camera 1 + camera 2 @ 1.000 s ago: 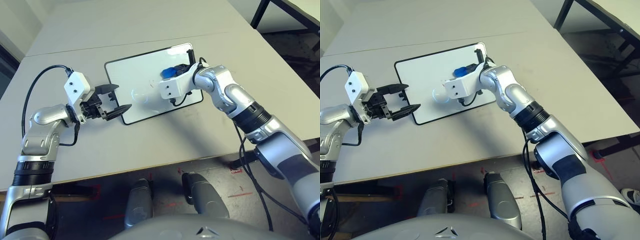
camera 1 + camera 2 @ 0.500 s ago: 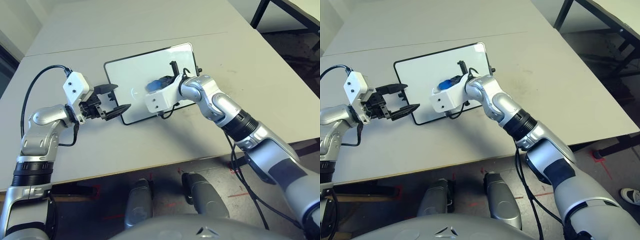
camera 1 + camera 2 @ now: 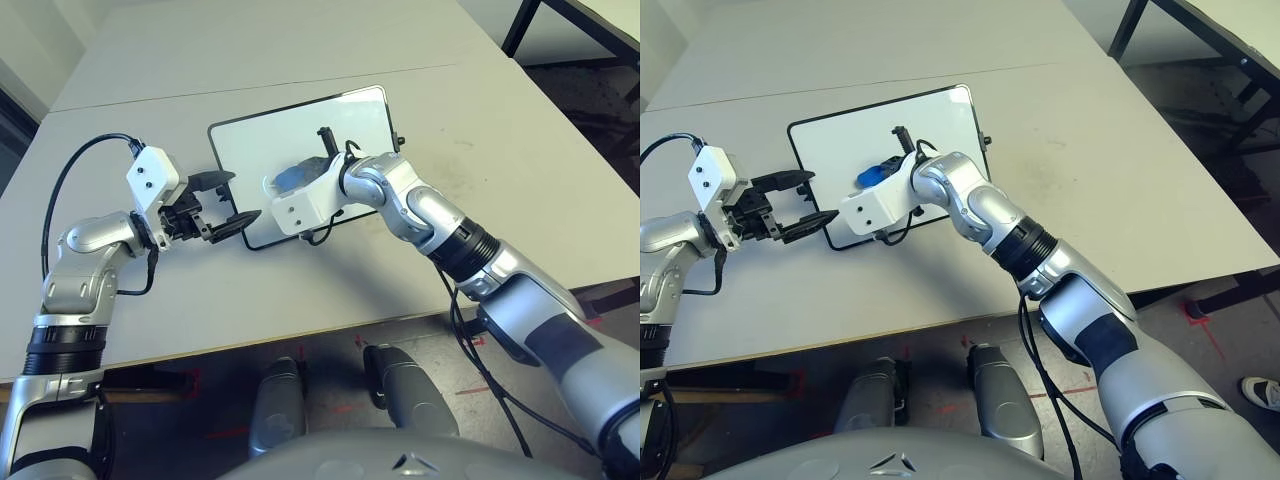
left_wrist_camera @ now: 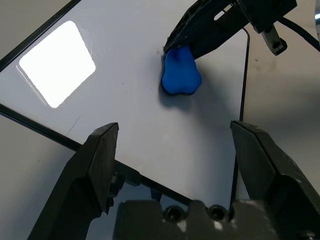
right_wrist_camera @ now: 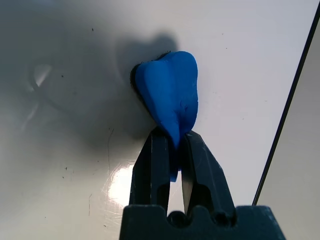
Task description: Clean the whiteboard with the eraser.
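The whiteboard (image 3: 255, 150) is held up above the grey table, its surface white with a few faint specks. The eraser (image 3: 291, 178), a small blue block, rests pressed on the board's left half. My right gripper (image 5: 172, 137) is shut on the eraser (image 5: 169, 97), pinching its narrow end. My left gripper (image 3: 238, 198) stands open at the board's near-left corner, its fingers (image 4: 102, 150) spread either side of the board's edge and touching nothing. In the left wrist view the eraser (image 4: 181, 75) sits a short way ahead of the open jaws.
The grey table (image 3: 330, 280) stretches around the board, with a seam (image 3: 130, 95) running across behind it. A dark table frame (image 3: 520, 30) stands beyond the far right corner. A black cable (image 3: 80, 165) loops from my left wrist.
My right gripper has slid the eraser leftward across the whiteboard, from its right side toward my left gripper. The left arm has stayed still.
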Motion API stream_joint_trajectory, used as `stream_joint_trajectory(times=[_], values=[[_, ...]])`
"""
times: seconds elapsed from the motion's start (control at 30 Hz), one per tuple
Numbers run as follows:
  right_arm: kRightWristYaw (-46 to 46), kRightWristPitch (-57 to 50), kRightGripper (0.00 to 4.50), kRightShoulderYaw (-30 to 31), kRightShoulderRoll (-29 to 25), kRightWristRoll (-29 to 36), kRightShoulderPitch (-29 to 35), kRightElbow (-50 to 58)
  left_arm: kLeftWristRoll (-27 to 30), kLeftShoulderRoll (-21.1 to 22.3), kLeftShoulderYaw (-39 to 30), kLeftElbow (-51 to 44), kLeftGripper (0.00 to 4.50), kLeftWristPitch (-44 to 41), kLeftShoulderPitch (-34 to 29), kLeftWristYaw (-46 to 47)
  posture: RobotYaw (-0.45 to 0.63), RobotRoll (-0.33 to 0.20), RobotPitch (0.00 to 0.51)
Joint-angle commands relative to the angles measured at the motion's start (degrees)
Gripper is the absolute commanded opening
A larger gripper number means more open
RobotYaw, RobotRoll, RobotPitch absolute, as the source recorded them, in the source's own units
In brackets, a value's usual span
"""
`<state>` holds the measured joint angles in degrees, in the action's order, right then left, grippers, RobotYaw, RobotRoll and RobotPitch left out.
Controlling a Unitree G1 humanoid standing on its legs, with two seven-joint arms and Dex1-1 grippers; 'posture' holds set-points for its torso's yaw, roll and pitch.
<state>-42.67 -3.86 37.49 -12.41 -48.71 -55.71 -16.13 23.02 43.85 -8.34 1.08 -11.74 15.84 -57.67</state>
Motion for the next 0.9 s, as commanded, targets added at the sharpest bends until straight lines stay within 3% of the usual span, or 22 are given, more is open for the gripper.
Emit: stream_joint_trajectory(times=[0.03, 0.2, 0.6, 0.9], values=[[-1.99, 0.27, 0.13, 1.18, -2.16, -0.86, 1.63, -0.56, -0.75, 0.21, -0.02, 0.13, 4.50, 0.48, -0.26, -0.12, -0.07, 0.000, 0.117], [-3.84, 0.86, 0.13, 0.77, -5.76, -0.79, 3.18, 0.59, -0.96, -0.13, 0.41, 0.82, 4.50, 0.81, 0.42, -0.20, -0.07, 0.000, 0.116], [-4.60, -0.14, 0.13, -1.58, -7.87, 1.20, 2.89, 1.15, -1.19, -0.36, 0.97, 1.82, 4.50, 1.08, 1.61, -0.67, -0.09, 0.000, 0.115], [-19.19, -7.56, 0.13, -9.59, -10.86, 13.21, 2.41, 12.32, -1.87, -1.64, 2.12, 4.03, 4.50, 2.25, 3.58, -0.78, -0.12, 0.000, 0.103]])
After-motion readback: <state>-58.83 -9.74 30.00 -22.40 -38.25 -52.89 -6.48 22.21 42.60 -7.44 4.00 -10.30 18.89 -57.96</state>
